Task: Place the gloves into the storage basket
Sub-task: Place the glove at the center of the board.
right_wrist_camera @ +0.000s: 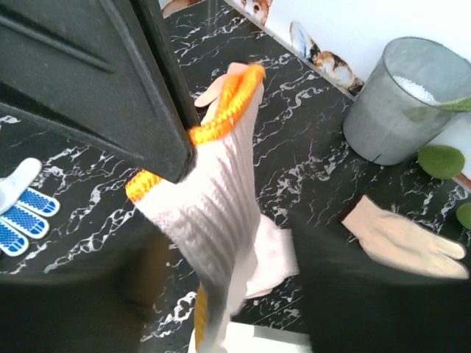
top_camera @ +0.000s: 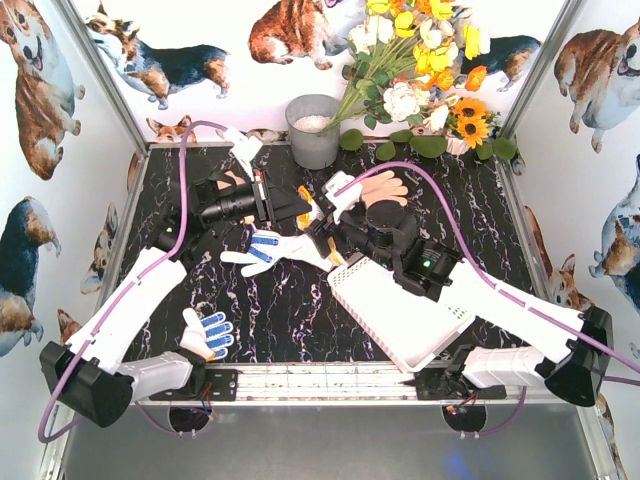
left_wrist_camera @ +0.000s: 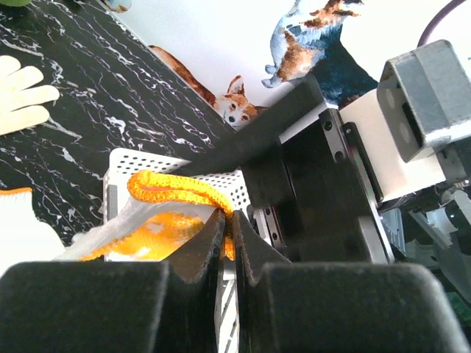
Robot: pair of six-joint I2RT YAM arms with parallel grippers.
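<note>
My left gripper (top_camera: 303, 208) (left_wrist_camera: 228, 217) is shut on the orange cuff of the yellow-palmed glove (left_wrist_camera: 158, 235) and holds it just off the back-left corner of the white storage basket (top_camera: 385, 300) (left_wrist_camera: 176, 165). In the right wrist view this glove (right_wrist_camera: 221, 198) hangs between the wide-apart fingers of my right gripper (right_wrist_camera: 224, 235) (top_camera: 335, 225), which is open. A blue-dotted glove (top_camera: 265, 250) (right_wrist_camera: 22, 213) lies at the table's middle, and another (top_camera: 208, 335) lies by the left arm's base. A cream glove (top_camera: 385, 185) (right_wrist_camera: 401, 239) lies behind the right wrist. A white glove (top_camera: 240, 145) lies at the back left.
A grey metal bucket (top_camera: 314, 130) (right_wrist_camera: 405, 99) stands at the back centre, beside a bunch of flowers (top_camera: 420, 60) at the back right. White walls close in the black marble table (top_camera: 260, 310). The right forearm (top_camera: 500, 300) lies across the basket's right side.
</note>
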